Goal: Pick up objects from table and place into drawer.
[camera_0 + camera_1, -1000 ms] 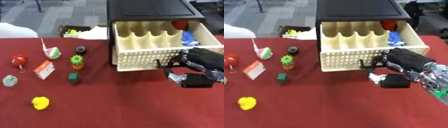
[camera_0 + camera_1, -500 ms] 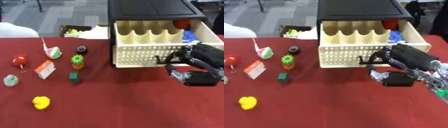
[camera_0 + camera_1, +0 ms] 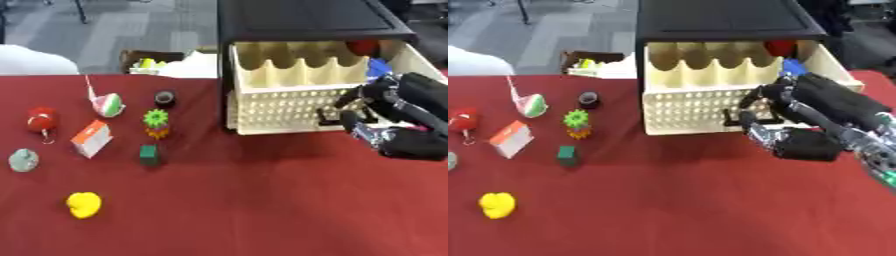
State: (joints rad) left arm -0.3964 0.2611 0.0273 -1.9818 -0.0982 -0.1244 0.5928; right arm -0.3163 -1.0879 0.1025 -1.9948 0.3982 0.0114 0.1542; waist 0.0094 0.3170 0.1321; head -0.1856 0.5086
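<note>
My right hand (image 3: 820, 117) hangs in front of the right end of the open cream drawer (image 3: 280, 107), its fingers nearly closed and holding nothing. The drawer sticks out of a black cabinet (image 3: 306, 20) and holds a red thing (image 3: 361, 46) and a blue thing (image 3: 378, 67) at its right side. Left of the drawer the red table carries a red ball (image 3: 41, 120), a red, white and green cone (image 3: 107, 103), a black ring (image 3: 164, 97), a green star on orange (image 3: 157, 121), an orange and white box (image 3: 91, 138), a green cube (image 3: 150, 154), a grey disc (image 3: 24, 160) and a yellow duck (image 3: 84, 204). The left hand does not show.
Behind the table's far edge stands a cardboard box (image 3: 153, 60) with yellow-green things in it, and a white shape (image 3: 31, 60) lies at the far left. Bare red cloth (image 3: 262, 210) fills the near half of the table.
My right hand has risen from the table and moved up towards the drawer's front right corner, still nearly closed and holding nothing. The objects on the left have not moved.
</note>
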